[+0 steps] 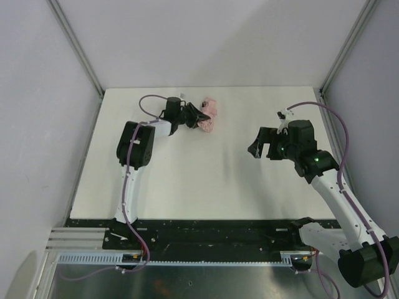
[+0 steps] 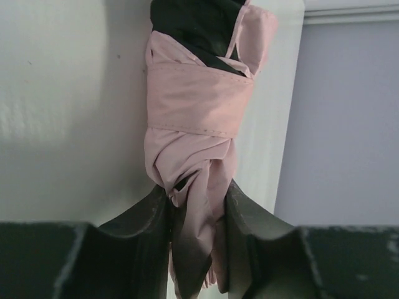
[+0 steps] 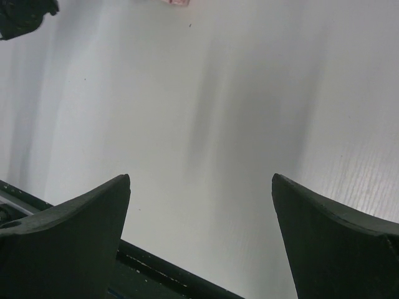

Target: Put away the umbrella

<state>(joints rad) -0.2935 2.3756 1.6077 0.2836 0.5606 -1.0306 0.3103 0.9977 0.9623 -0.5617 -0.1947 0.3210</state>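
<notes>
The umbrella is a folded pale pink bundle lying near the table's back edge, left of centre. In the left wrist view the umbrella is wrapped by its pink strap, with dark fabric showing at its far end. My left gripper reaches it from the left, and in its own view the left gripper is opening around the bundle's near end, fabric pressed against both fingers. My right gripper hovers over the table's right half. It stands wide open with nothing between its fingers. A pink sliver of the umbrella shows at the top edge there.
The white table is enclosed by pale walls at the back and both sides. A black rail runs along its near edge, where the arm bases are mounted. The back wall stands close beside the umbrella.
</notes>
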